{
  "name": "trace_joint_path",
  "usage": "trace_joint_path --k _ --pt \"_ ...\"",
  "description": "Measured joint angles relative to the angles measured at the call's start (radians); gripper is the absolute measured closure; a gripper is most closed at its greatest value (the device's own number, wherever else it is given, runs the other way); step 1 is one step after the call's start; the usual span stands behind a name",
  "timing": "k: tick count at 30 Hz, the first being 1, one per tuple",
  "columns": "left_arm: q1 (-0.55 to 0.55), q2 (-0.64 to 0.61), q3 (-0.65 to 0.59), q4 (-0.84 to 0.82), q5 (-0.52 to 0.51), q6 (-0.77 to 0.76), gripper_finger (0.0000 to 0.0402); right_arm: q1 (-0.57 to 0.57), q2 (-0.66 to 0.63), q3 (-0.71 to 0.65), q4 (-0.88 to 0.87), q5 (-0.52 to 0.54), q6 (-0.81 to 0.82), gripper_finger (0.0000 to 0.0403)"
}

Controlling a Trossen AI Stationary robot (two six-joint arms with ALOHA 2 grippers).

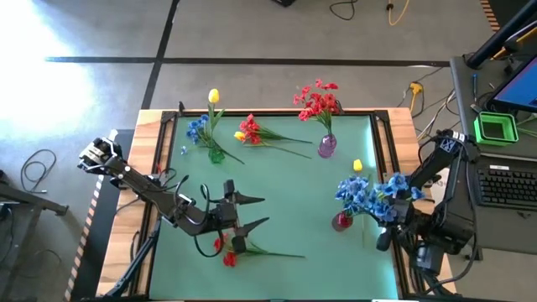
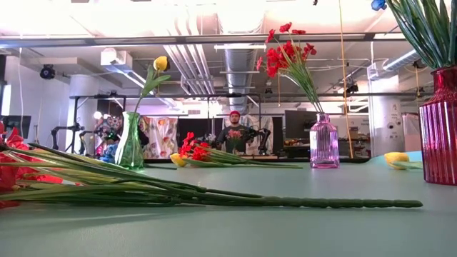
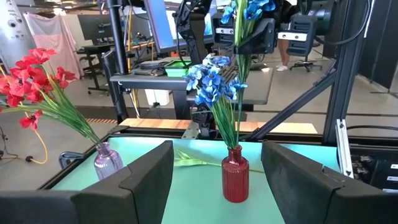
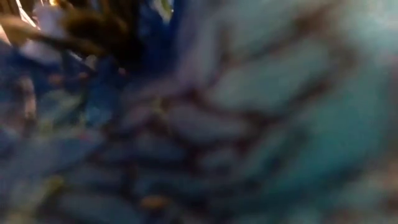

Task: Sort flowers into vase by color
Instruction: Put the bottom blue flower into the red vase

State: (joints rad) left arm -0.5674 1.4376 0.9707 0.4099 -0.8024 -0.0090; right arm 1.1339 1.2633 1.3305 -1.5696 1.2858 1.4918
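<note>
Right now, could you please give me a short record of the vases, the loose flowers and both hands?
green vase: yellow flower
purple vase: red flowers
red vase: blue flowers
loose flowers: red and yellow bunch at the far side of the mat; red stem by the near edge; yellow flower near the red vase; blue flowers by the green vase
left hand: open, above the red stem
right hand: shut, beside the blue flowers

high: straight down over whole table | low: table-level, facing the room | left wrist: facing red vase, shared with low | right wrist: pressed against blue blossoms
</note>
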Motion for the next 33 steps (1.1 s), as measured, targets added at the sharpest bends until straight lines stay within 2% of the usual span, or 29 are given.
trace_joint_path --k 33 --pt "0.0 0.001 0.0 -0.008 -0.001 0.0 0.0171 0.0 0.003 -0.108 0.07 -0.011 0.027 0.0385"
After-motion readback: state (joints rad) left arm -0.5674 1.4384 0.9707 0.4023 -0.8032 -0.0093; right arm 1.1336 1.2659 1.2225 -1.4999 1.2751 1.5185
